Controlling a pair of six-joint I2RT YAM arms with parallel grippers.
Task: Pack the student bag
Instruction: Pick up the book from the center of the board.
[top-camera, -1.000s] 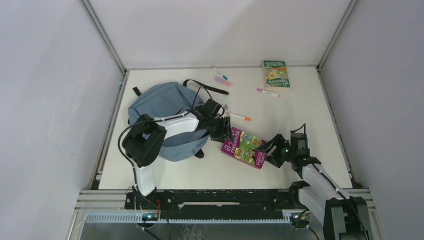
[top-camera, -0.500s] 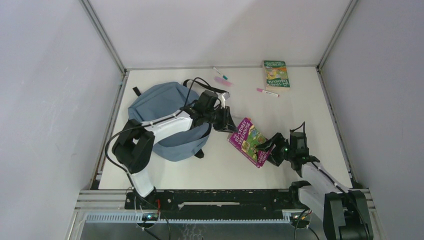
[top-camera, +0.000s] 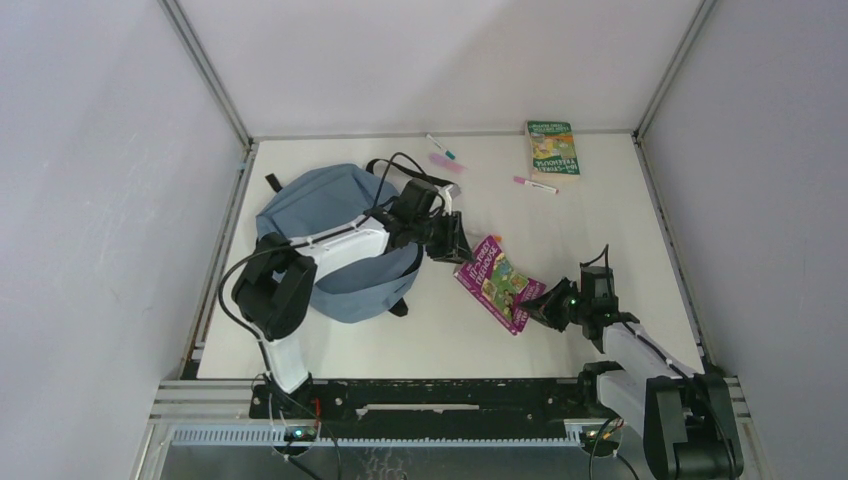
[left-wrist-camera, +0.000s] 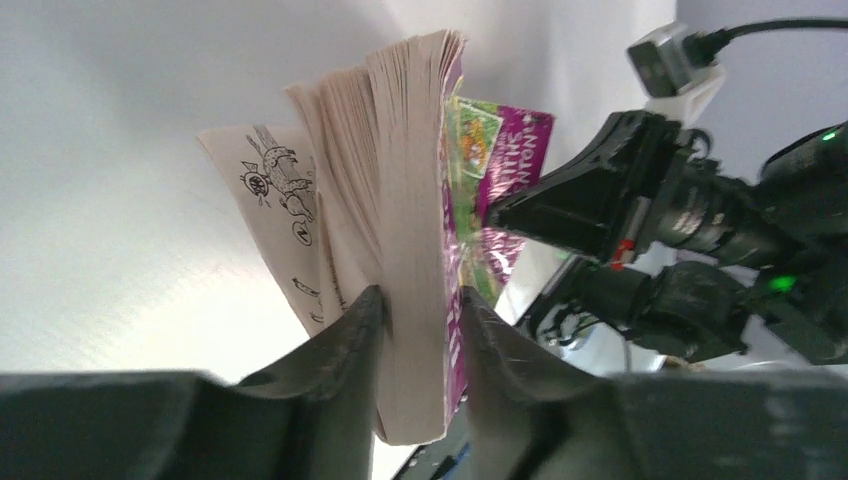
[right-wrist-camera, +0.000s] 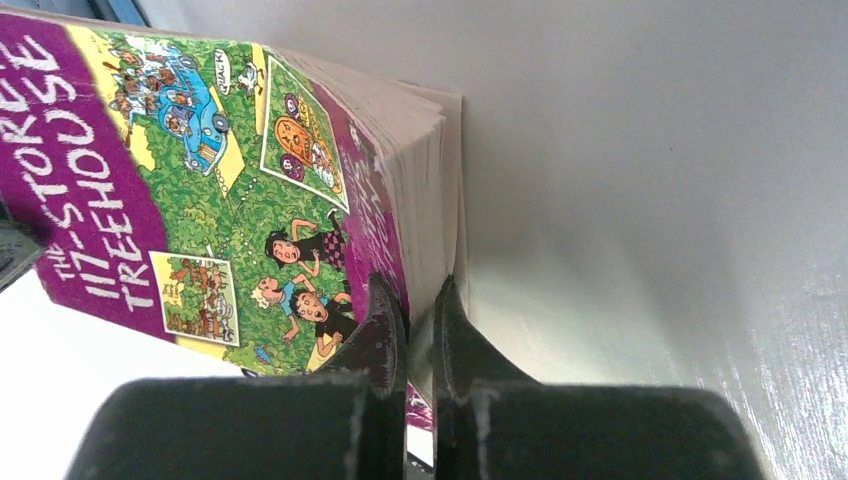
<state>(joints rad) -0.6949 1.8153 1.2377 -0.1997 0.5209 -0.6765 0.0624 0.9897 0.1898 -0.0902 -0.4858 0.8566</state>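
Both grippers have hold of the purple book (top-camera: 497, 283) at once. The left gripper (top-camera: 455, 250) is clamped on the end nearest the bag, with pages fanning out past its fingers. The right gripper (top-camera: 530, 305) is pinched tight on the opposite edge, so the book sits tilted between them. The backpack (top-camera: 320, 215) lies on the left of the table (top-camera: 420, 335), under the left arm. A green book (top-camera: 552, 147) sits far right.

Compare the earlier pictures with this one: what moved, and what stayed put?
The purple book has swung round, its far end carried farther back by the left claw; the right claw has closed on the near corner. The student bag, green book and pink pen are unchanged.
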